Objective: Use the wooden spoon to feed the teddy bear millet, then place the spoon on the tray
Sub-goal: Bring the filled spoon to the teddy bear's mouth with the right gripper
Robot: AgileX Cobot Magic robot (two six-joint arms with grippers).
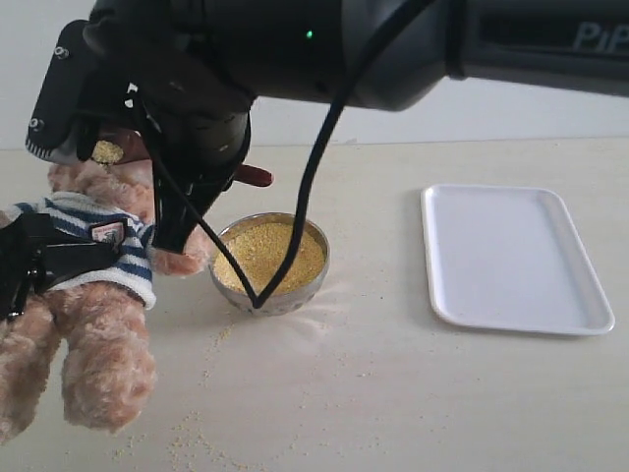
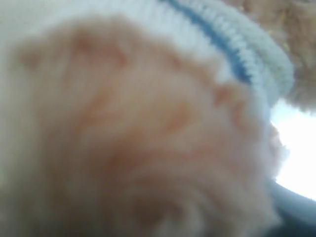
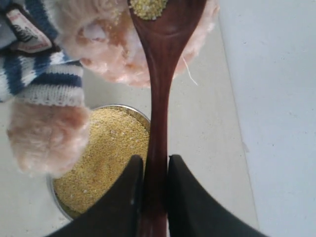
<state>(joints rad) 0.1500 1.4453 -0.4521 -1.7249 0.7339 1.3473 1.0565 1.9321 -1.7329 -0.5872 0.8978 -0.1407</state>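
Note:
The teddy bear (image 1: 98,344) in its striped sweater is at the left, with my left gripper (image 1: 39,261) clamped across its chest. In the left wrist view only blurred fur (image 2: 138,138) and the sweater hem (image 2: 237,54) show. My right gripper (image 3: 155,165) is shut on the handle of the wooden spoon (image 3: 160,98). Its arm reaches across to the left. The spoon's bowl (image 1: 106,150) holds a little millet (image 3: 148,7) right at the bear's face. The metal bowl (image 1: 285,300) heaped with millet (image 1: 270,251) stands beside the bear, below the spoon. The white tray (image 1: 511,256) lies empty at the right.
Loose grains (image 1: 197,433) are scattered over the table in front of the bear and the bowl. A black cable (image 1: 305,197) hangs from the right arm down over the bowl. The bear's paw (image 3: 44,138) overlaps the bowl's rim in the right wrist view.

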